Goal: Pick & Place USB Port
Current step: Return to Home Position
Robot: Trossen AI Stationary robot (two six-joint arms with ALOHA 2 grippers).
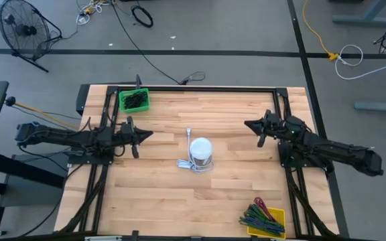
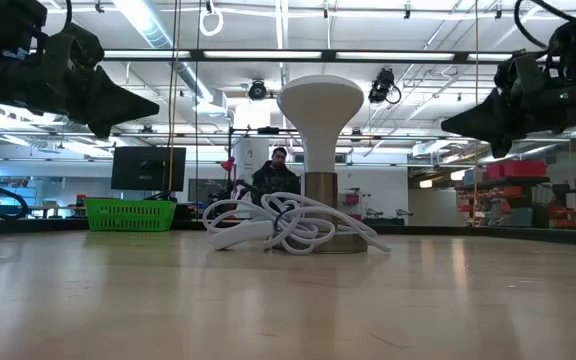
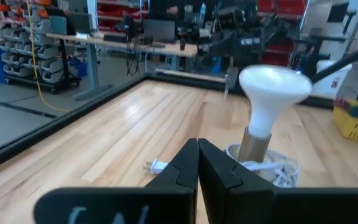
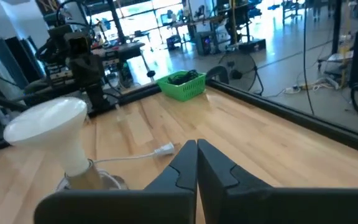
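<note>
A white mushroom-shaped lamp (image 1: 201, 151) stands upright at the table's middle, on a metal base (image 2: 320, 240). Its white cord (image 1: 187, 161) lies coiled around the base, and the cord's USB plug end (image 1: 189, 132) lies on the table toward the far edge; it also shows in the right wrist view (image 4: 164, 149) and the left wrist view (image 3: 156, 165). My left gripper (image 1: 147, 134) hovers shut to the lamp's left, above the table. My right gripper (image 1: 249, 124) hovers shut to the lamp's right, above the table. Neither touches anything.
A green basket (image 1: 134, 100) with dark items stands at the far left. A yellow tray (image 1: 267, 221) with coloured items stands at the near right. A black frame (image 1: 206, 88) borders the table's far edge. A person sits behind the table in the low view (image 2: 276, 172).
</note>
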